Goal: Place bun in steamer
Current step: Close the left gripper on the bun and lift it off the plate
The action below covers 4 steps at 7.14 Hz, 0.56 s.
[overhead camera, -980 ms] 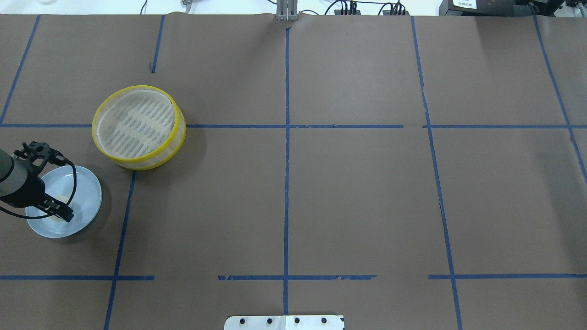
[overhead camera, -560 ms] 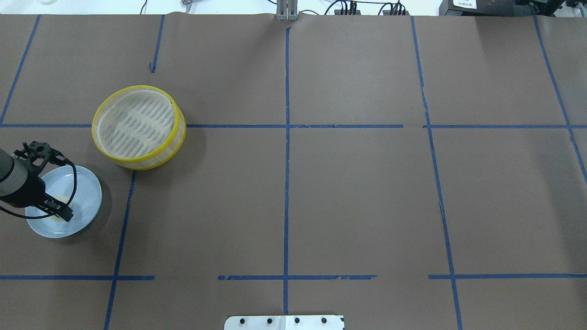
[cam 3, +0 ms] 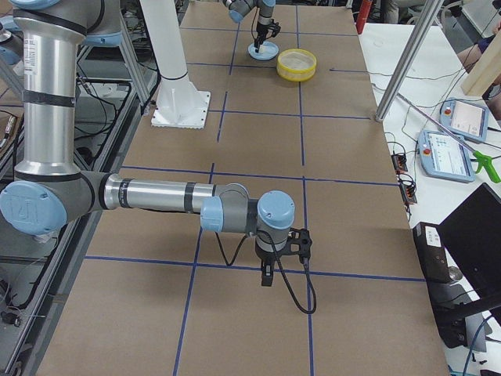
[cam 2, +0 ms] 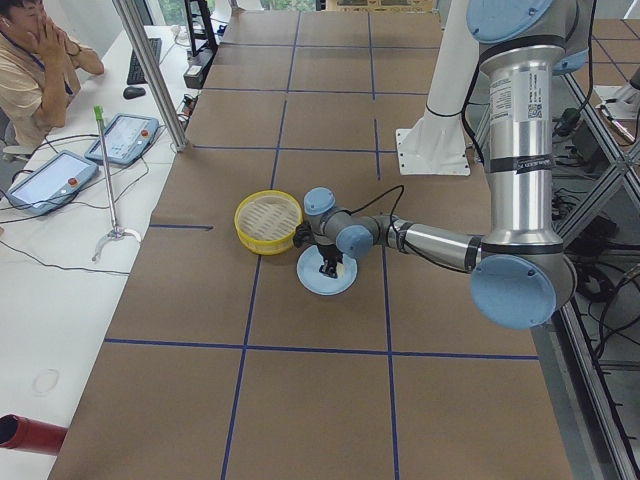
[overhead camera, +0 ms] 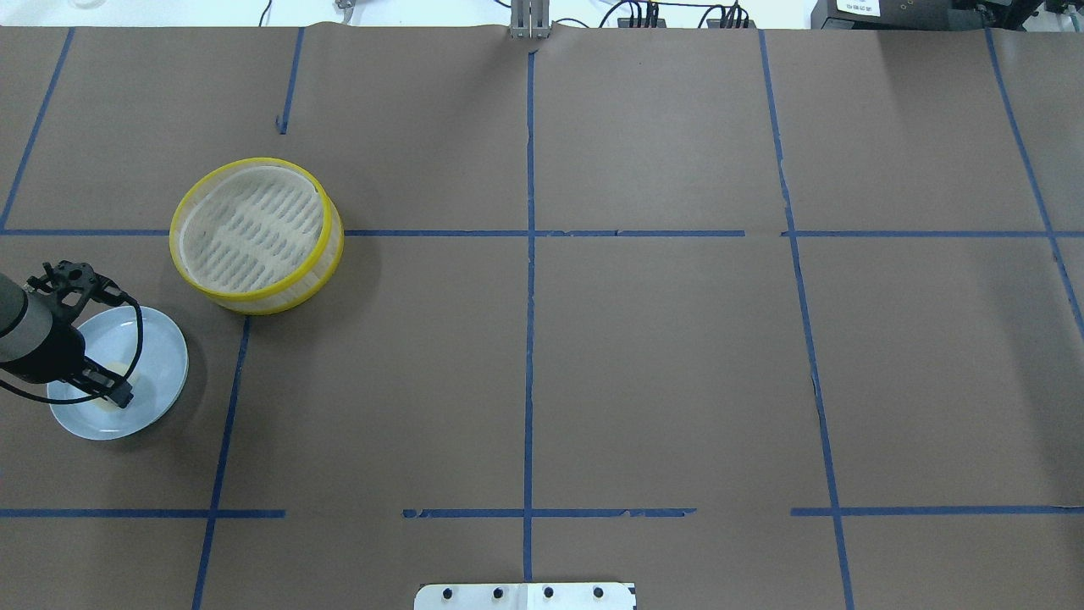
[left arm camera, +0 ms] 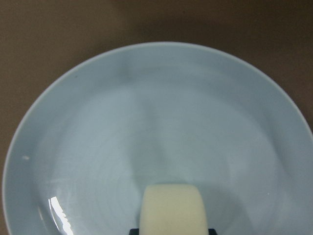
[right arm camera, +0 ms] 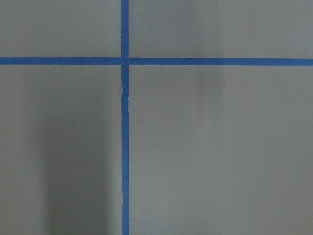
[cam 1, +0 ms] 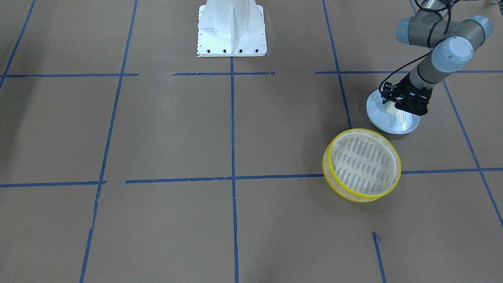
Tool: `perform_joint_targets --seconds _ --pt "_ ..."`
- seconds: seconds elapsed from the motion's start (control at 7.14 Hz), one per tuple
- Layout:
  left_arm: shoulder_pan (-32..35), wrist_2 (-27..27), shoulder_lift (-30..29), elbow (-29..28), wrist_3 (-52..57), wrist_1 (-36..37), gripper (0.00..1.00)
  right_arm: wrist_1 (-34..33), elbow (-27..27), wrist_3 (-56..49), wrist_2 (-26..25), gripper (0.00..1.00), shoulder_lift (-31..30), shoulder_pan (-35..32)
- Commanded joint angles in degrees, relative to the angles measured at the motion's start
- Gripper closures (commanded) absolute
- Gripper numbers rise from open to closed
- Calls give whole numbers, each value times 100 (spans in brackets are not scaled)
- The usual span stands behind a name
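Note:
The bun (left arm camera: 171, 209), a small cream-white lump, sits between the fingertips of my left gripper (cam 1: 391, 106) over the light blue plate (left arm camera: 156, 112). The gripper is closing on it. The bun also shows in the front view (cam 1: 390, 111), low over the plate (cam 1: 401, 124). The steamer (overhead camera: 173, 237), a round basket with yellow rims and a slotted floor, stands empty just beyond the plate (overhead camera: 165, 352); it also shows in the front view (cam 1: 363, 130). My right gripper (cam 3: 266, 276) hangs low over bare brown paper far from these; I cannot tell if it is open or shut.
Brown paper with blue tape lines (overhead camera: 529, 254) covers the table. The robot's white base (cam 1: 232, 31) stands mid-table at the near edge. An operator (cam 2: 35, 60) and tablets (cam 2: 122, 137) are at a side desk.
My left gripper has closed further over the plate, with the bun still in it. The steamer and plate have not moved.

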<state>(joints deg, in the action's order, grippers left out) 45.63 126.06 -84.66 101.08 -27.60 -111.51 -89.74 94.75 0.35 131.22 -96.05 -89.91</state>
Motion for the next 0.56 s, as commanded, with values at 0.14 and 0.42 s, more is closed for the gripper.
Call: perform_joint_targets --seconds 0.14,0.42 --pt "156 337 2 428 -44 24 54 0 0 0 0 0 -2 0" --pt "1007 999 -494 430 -297 601 55 0 0 0 0 0 -2 0"
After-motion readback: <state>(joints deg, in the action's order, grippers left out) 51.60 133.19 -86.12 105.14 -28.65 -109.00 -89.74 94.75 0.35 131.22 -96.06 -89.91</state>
